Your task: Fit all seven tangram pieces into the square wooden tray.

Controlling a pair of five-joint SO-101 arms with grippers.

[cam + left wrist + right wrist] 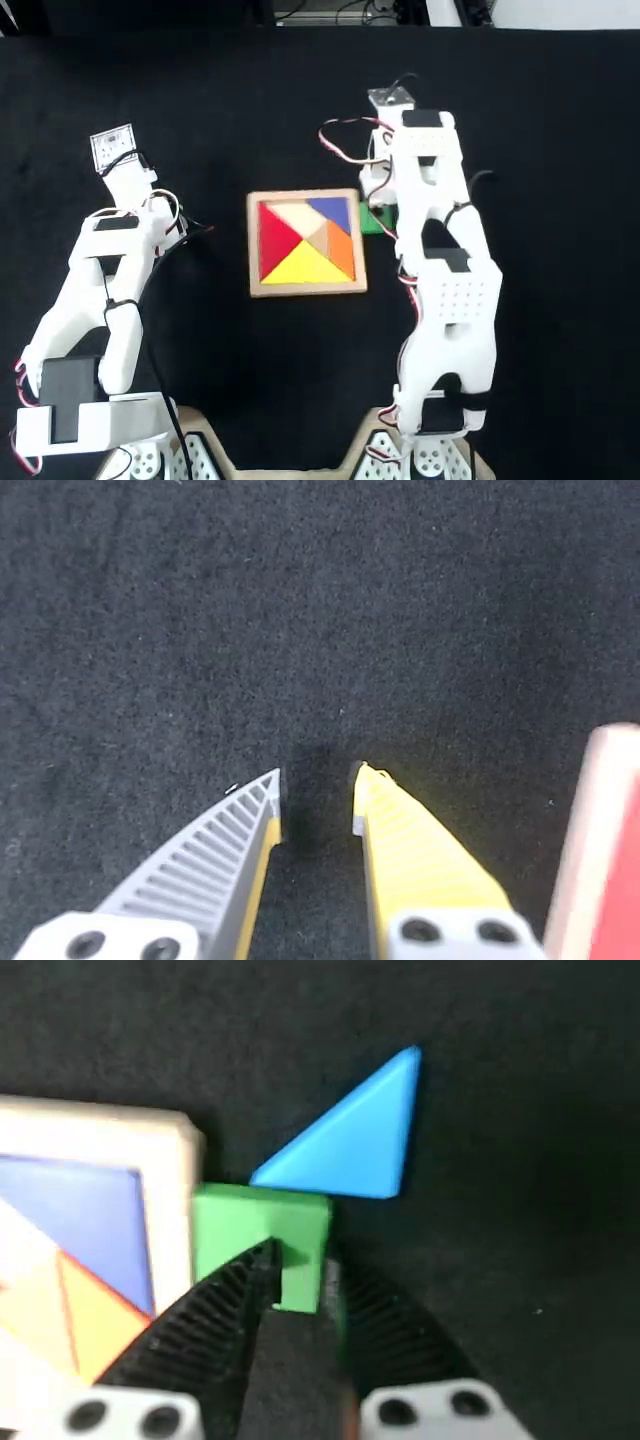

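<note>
Right wrist view is showing the right tool [295,1270] nearly shut at the green piece [250,1220] mid-frame beside the tray [170,1190], probably for lifting in, while the left tool [318,780] is hanging apart over the tabletop [200,600].

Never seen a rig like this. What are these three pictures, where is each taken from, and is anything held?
These are two white robot arms at a table covered in black cloth. One picture looks down from above; the other two come from cameras on each arm's wrist. In the middle lies a square wooden tray holding coloured tangram pieces. The right gripper has its nearly shut fingers at, but not gripping, a green piece just outside the tray's edge, with a blue triangle lying on the cloth beside it. The left gripper is open, holding nothing, over bare cloth.
</note>
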